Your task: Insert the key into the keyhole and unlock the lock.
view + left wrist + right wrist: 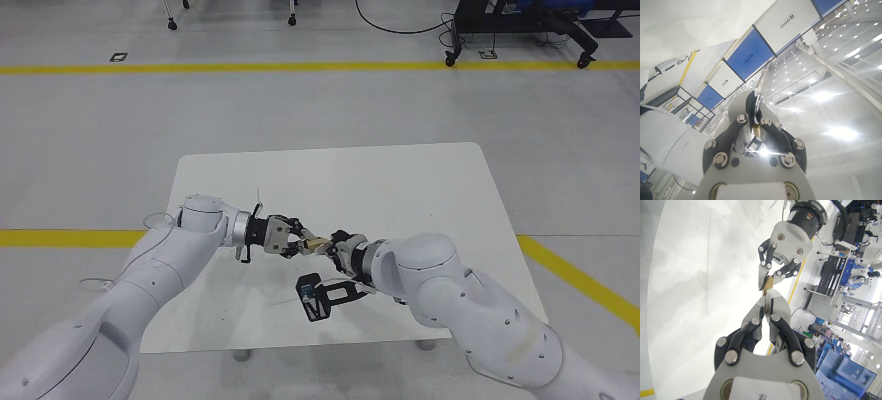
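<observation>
Left of the bench (pixel 420 180) middle, nearer its front edge than its back: left tool (pixel 298 240), lifted clear of the surface, clamped shut on the lock (pixel 313 241). Grips it with the silver shackle between the pads and a corner of the brass body toward the palm. Holds it over the middle of the bench, level with the other arm. Closer to the front edge, flat on the bench: a black and blue device (pixel 313 297), apart from both tools and from the lock. Just right of the lock, tip to tip with the left one: right tool (pixel 766 298), likewise up off the bench, closed almost fully, pinching the key (pixel 766 310) by its flat metal head. Sits with its fingertips touching the brass body. Blade of the key hidden between those tips and the lock; in the keyhole or not, impossible to tell
</observation>
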Robot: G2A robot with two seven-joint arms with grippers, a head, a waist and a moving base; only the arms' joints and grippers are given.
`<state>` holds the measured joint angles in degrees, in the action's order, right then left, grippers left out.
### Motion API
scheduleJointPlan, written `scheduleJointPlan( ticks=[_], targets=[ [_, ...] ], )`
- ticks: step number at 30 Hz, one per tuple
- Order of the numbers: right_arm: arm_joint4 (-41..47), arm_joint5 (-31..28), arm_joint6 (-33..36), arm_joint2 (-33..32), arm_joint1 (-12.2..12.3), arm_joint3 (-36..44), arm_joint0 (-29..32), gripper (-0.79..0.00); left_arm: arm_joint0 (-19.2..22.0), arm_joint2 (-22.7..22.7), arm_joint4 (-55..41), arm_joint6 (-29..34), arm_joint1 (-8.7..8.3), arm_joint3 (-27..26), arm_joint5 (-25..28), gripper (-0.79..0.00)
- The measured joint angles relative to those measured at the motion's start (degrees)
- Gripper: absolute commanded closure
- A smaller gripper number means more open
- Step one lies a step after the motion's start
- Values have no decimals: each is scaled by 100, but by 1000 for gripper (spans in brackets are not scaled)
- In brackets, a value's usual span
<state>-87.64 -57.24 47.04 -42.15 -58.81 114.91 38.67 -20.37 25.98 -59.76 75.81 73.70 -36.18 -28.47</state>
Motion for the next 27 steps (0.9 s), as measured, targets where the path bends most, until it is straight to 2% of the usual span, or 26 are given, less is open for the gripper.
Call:
scheduleJointPlan(
  ticks=[15, 24, 27],
  targets=[
    [24, 93, 93, 242, -62, -61, -187, 0, 18, 3, 53, -12, 10, 27, -12, 0],
    [157, 175, 174, -448, 177, 415, 273, 0, 53, 82, 23, 89, -3, 58, 90, 0],
    [174, 162, 161, -492, 191, 443, 305, 0, 52, 82, 23, 89, -3, 57, 89, 0]
  ],
)
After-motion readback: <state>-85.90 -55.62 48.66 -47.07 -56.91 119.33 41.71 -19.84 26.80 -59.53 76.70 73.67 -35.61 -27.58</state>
